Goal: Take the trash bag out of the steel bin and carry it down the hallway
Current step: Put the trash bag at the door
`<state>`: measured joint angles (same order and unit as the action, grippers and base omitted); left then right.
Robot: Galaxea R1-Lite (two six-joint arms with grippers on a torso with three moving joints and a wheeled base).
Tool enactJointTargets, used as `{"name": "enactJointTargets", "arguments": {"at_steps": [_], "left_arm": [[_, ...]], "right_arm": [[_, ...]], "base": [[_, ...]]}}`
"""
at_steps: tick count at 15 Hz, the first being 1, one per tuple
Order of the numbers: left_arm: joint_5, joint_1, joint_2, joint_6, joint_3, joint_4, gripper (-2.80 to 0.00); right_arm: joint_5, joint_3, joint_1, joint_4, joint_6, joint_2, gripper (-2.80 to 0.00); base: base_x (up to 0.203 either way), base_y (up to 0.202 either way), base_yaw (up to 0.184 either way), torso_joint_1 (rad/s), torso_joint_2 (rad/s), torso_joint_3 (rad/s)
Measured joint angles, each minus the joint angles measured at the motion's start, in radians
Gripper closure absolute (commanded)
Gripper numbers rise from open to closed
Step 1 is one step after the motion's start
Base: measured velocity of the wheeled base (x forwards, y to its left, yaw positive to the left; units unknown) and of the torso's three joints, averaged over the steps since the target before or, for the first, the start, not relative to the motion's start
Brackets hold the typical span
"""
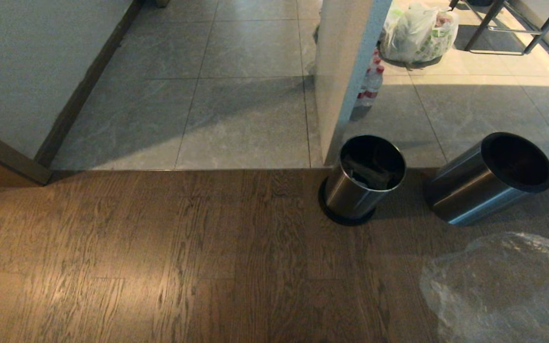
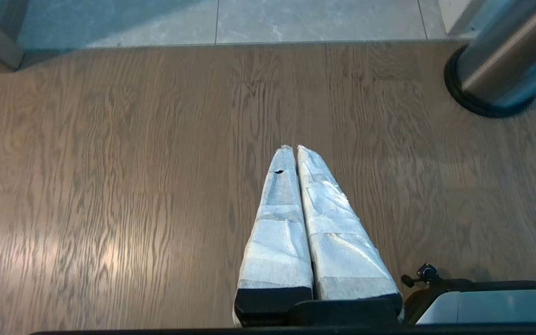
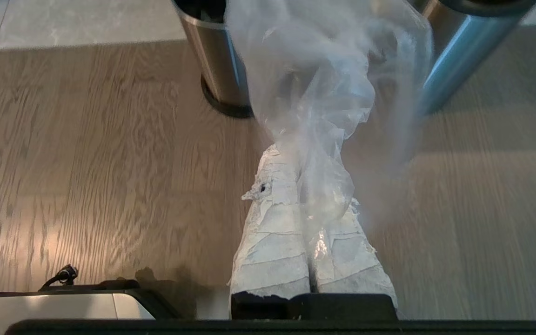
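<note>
Right now my right gripper [image 3: 303, 160] has its jaws clenched on the trash bag [image 3: 324, 88], hanging over the wood floor [image 1: 160, 257] near the steel bin [image 1: 362, 178]; my left gripper [image 2: 295, 149] is clamped empty.

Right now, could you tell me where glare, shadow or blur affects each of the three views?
Head view: sunlight washes out the tiles at upper right; the pillar casts a shadow across the tiles beside it; the trash bag is a hazy blur. Left wrist view: a soft sheen on the wood floor. Right wrist view: the bag, pinched in the right gripper, veils both bins.
</note>
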<state>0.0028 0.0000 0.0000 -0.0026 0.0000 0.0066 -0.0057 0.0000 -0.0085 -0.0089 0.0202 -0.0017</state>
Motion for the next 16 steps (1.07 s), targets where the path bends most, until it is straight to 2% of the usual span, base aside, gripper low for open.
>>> {"name": "enactJointTargets", "arguments": {"at_steps": [16], "left_arm": [[0.000,0.000,0.000,0.003,0.000,-0.001,0.00]], "right_arm": [[0.000,0.000,0.000,0.000,0.001,0.000,0.00]], "base": [[-0.006,0.000,0.000,0.000,0.00,0.000]]}}
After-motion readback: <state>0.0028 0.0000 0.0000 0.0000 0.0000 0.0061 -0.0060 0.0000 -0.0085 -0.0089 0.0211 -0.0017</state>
